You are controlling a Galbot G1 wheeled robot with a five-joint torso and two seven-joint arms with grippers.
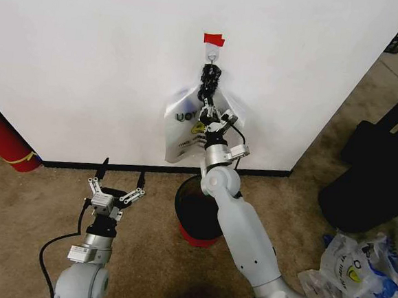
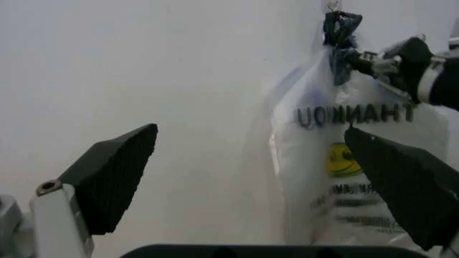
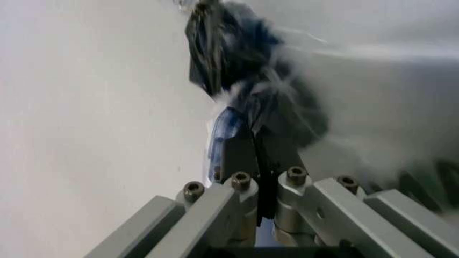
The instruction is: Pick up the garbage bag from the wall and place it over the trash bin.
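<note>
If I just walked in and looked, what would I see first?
You'd spot the garbage bag hanging on the white wall from a small hook under a piece of red tape. The robot's right hand is shut on the bag's dark knotted top, straight above the black trash bin on the floor. The left hand waits open, raised in front of the wall.

Brown carpet [image 1: 35,212] met a black baseboard [image 1: 115,165], with a red cylinder [image 1: 3,139] and black cases [image 1: 380,170] standing aside.
</note>
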